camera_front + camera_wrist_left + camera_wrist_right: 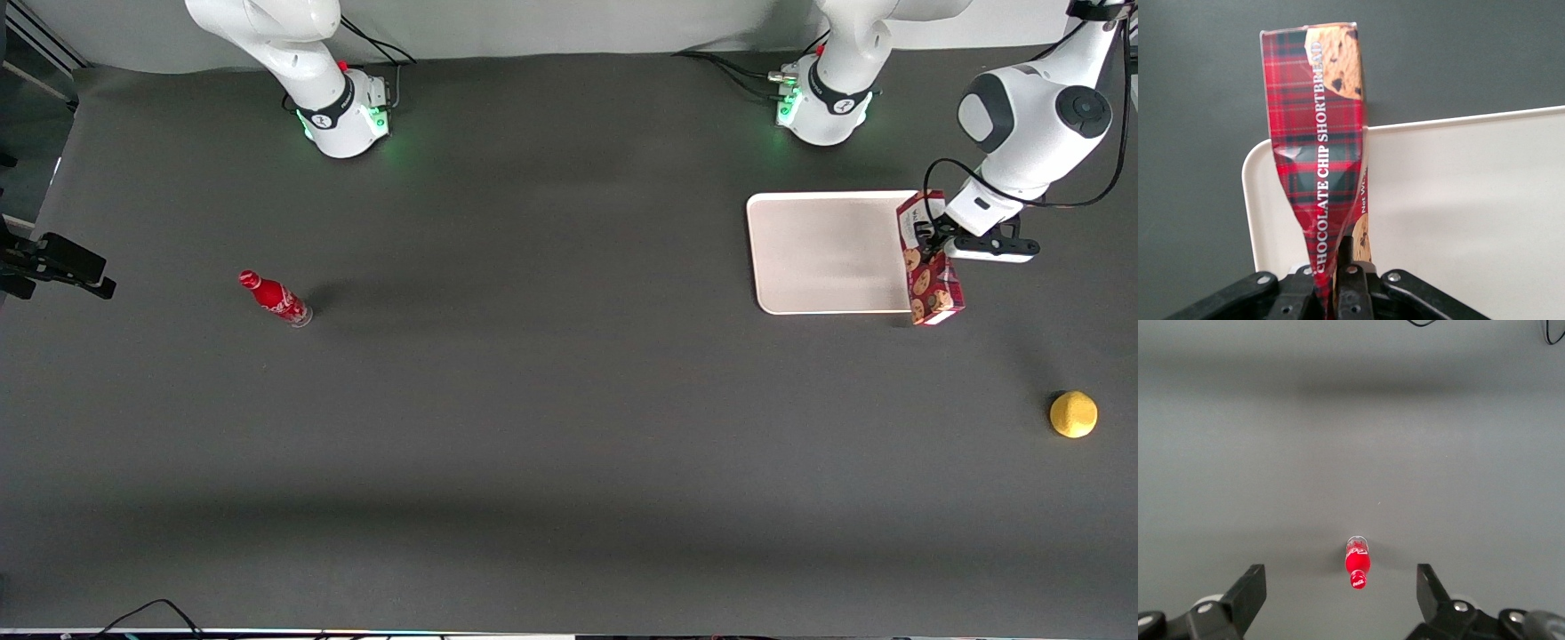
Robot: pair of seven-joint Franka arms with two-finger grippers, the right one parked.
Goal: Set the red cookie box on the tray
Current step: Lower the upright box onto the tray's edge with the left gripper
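Observation:
The red cookie box (929,267), dark red tartan with cookie prints, hangs tilted in the air over the edge of the tray (827,252) that lies toward the working arm's end of the table. My left gripper (932,236) is shut on the box's upper part. In the left wrist view the box (1321,153) is pinched and creased between the fingers (1358,267) of the gripper (1335,280), and its long body stretches away over the tray's rounded corner (1265,200) and the dark table. The cream-white tray carries nothing.
A yellow lemon-like fruit (1073,414) lies nearer the front camera, at the working arm's end. A small red bottle (276,299) stands upright toward the parked arm's end, and it shows too in the right wrist view (1357,564). The table is dark grey.

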